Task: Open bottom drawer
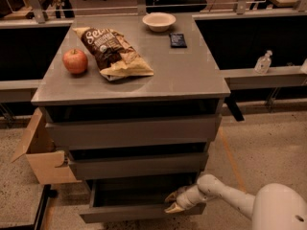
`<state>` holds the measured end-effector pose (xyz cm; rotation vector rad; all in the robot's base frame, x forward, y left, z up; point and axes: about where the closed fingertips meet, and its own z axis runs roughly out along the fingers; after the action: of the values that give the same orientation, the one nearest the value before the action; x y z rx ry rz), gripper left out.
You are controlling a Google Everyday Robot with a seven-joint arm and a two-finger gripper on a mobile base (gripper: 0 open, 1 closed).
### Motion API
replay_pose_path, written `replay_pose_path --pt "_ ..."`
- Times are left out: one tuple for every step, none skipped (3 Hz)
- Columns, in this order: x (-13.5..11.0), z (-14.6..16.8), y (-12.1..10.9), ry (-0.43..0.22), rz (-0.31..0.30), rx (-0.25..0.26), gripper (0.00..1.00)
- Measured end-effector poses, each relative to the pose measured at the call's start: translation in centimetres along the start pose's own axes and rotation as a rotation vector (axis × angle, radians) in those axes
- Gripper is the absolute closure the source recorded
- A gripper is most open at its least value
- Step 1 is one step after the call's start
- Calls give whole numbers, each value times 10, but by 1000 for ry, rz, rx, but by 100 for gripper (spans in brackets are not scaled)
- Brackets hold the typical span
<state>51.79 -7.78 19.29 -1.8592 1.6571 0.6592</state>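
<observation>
Low under the surface (192, 75), the bottom drawer (134, 213) stands partly pulled out, tray showing; the gripper (173, 201) sits at its front panel's right end. Whether it is clenched or released cannot be told.

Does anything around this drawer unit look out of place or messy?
Nothing spilled or broken. The bottom drawer stands part-way out with the gripper at its front's right end. Only the cardboard box beside the cabinet sits askew, flap open.

Claw (173, 202) low, arm (226, 195) outstretched
</observation>
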Motion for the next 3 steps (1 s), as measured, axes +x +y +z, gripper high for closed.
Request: replay_pose_path --pt "-1 1 15 23 5 -17 100" --pt "-1 -9 42 65 19 8 100" --pt "0 -13 87 87 39 26 100"
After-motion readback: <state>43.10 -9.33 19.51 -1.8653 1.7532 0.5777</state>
